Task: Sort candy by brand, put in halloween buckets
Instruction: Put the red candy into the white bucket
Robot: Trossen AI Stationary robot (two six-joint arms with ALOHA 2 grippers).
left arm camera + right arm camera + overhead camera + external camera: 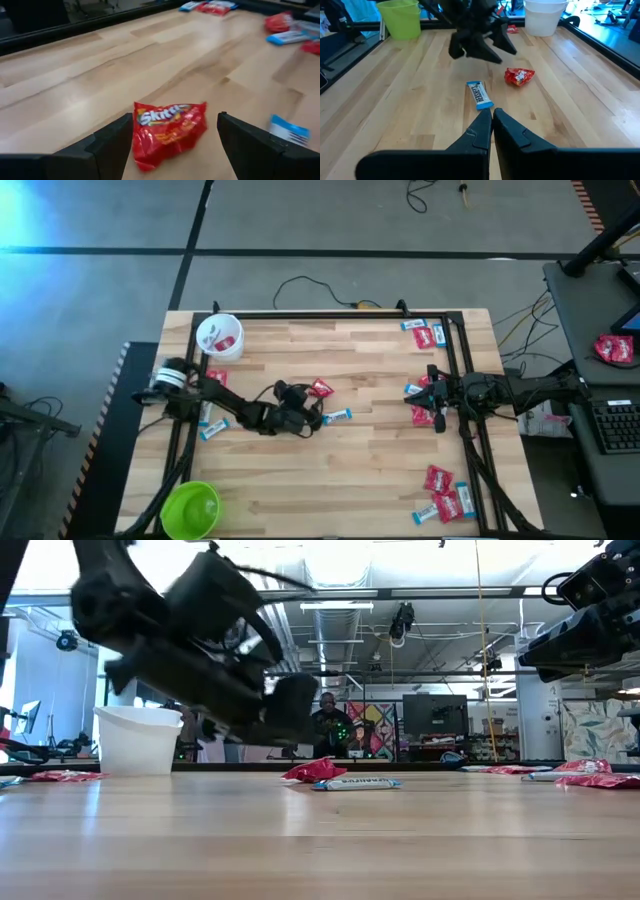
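A red candy lies flat on the wooden table near its middle. A slim blue-and-white candy lies just to its near side. My left gripper is open and hangs slanting a little above the table; in its wrist view one finger stands on each side of the red candy, short of it and not touching. The white bucket stands at the far left and has red pieces inside. At the near left stands the lime green bucket. My right gripper waits shut at the table's right edge.
More red and blue candies lie at the far right corner, the near right corner, beside my right gripper and under my left arm. A black rail frame borders the table. Bare wood lies between the middle and the near edge.
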